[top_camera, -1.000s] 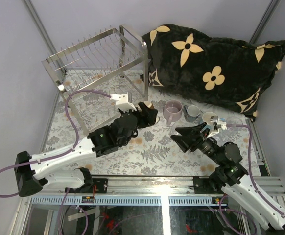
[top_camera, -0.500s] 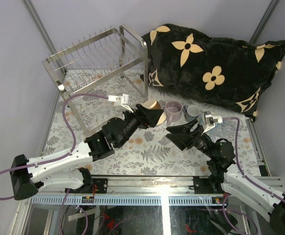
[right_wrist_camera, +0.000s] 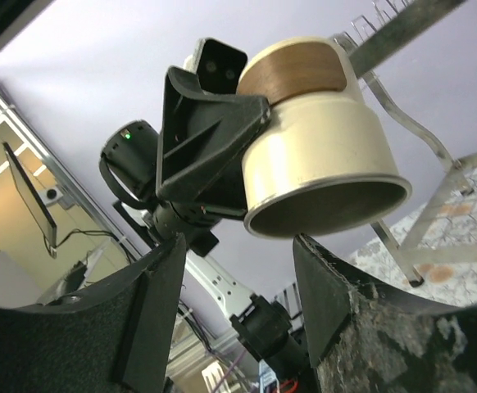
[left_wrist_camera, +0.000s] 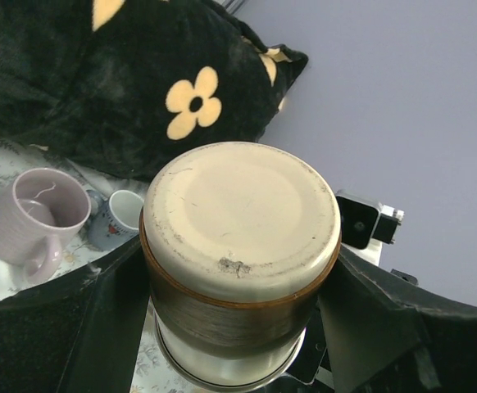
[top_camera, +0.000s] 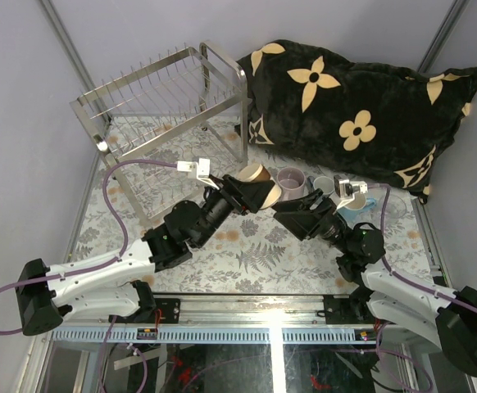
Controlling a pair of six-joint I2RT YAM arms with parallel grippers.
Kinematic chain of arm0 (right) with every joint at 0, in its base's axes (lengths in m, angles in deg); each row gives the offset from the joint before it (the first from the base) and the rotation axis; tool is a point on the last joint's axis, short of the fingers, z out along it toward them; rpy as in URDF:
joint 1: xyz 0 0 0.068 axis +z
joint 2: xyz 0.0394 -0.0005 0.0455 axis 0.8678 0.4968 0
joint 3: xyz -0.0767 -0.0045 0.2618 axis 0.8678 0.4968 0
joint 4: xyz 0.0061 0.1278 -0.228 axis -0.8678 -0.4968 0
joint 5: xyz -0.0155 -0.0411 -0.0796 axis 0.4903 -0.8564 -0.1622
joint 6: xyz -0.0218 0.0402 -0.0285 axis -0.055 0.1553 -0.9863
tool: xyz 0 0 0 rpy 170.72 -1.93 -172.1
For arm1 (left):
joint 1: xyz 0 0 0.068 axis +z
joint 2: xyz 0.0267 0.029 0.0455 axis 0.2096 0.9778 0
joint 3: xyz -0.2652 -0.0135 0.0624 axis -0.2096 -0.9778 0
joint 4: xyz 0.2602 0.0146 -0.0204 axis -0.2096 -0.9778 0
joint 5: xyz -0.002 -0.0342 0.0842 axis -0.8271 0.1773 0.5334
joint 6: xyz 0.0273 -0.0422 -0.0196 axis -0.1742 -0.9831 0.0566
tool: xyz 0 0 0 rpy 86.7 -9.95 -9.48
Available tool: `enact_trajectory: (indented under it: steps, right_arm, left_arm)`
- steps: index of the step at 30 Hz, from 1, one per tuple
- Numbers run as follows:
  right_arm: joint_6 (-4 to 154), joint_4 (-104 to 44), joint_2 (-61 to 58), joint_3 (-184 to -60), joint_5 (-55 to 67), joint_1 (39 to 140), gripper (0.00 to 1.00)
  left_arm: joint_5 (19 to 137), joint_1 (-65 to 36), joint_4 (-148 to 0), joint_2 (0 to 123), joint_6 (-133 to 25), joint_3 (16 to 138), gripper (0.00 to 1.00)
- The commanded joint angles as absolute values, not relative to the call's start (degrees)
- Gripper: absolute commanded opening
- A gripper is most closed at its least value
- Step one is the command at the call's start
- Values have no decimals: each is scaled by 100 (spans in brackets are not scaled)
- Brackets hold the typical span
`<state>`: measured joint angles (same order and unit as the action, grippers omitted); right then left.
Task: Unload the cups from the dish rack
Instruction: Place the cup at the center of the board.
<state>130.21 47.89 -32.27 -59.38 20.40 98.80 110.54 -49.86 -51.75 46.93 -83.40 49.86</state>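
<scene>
**While the left claw grips the brown-banded cup, the right claw gapes just below its mouth**

Although it is lifted off the table (top_camera: 255, 262), the cream-and-brown cup (top_camera: 255, 173) sits firmly between the two fingers of the left claw (top_camera: 253, 193), which press on its sides at the brown band. From the left wrist, the cup's flat cream base (left_wrist_camera: 238, 213) faces the camera and fills the gap between the fingers, so its open mouth points away from that claw (left_wrist_camera: 238, 315).

That mouth faces the right claw (top_camera: 283, 214), which is spread wide and holds nothing. In the right wrist view the cup (right_wrist_camera: 312, 155) hangs tilted just above and beyond the claw's (right_wrist_camera: 238, 303) two parted fingers, with the dark hollow turned down towards them. I cannot tell whether either finger touches the rim.

Just past the left claw's fingertips, down on the table, stand a lilac mug (top_camera: 290, 182) and a small bluish mug (top_camera: 320, 187), side by side. Both lie close behind the right claw. A black pillow (top_camera: 361, 106) with cream flowers lies beyond them.

The dish rack (top_camera: 165, 90) stands not far from the left claw, at the far left corner behind the left arm. Its shiny frame (right_wrist_camera: 402, 24) shows behind the cup from the right wrist.
</scene>
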Motion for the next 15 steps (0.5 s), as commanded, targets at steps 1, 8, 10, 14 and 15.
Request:
enact_trajectory:
  steps: [1,8,10,14,15]
  right_arm:
    - [13330,5959,-2936,-6339,1977,9905,61]
    - [13609,6252,-2552,-6622,1941,9906,57]
    - [13689,6299,-2469,-6688,1929,9905,53]
    - [13869,6513,-2241,-6738,1828,9906,47]
    - [13901,6556,-2193,-6755,1796,9906,47]
  left_arm:
    - [10916,-5022,-4198,4648,-8190,4847,17]
    - [10840,-5019,-3889,4602,-8094,4638,18]
    - [10793,-5022,-3698,4614,-8091,4549,18]
    - [10768,-5017,-3418,4615,-8110,4428,19]
    - [10755,-5021,-3376,4620,-8111,4428,19]
